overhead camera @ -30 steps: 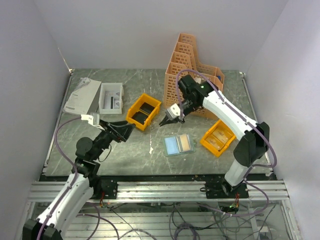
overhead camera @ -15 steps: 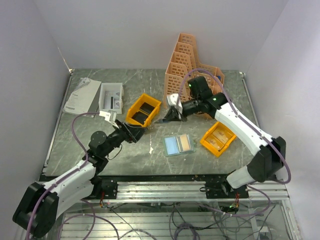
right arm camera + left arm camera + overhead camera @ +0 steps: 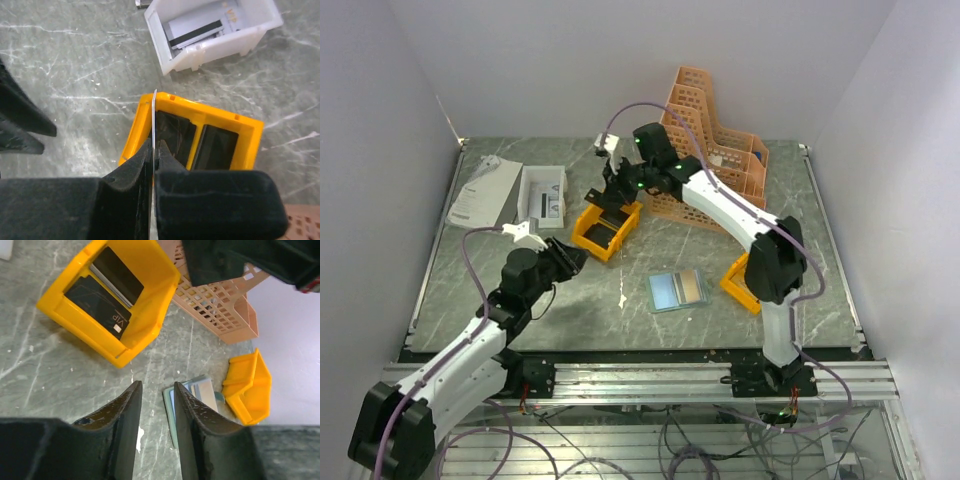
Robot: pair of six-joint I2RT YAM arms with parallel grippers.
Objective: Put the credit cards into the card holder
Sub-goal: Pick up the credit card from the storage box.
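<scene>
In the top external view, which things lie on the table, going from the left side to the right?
white booklet → white box → yellow bin → open card holder → second yellow bin

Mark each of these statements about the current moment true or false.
1. The right gripper is shut on a thin card, held edge-on above the yellow bin nearest the white box. True.
2. The card holder is folded shut. False: it lies open on the table, with its bluish and tan inside showing.
3. The left gripper holds a card. False: its jaws stand apart with nothing between them.
4. That yellow bin contains dark cards. True.
5. The white box is empty. False: flat items lie inside it.
</scene>
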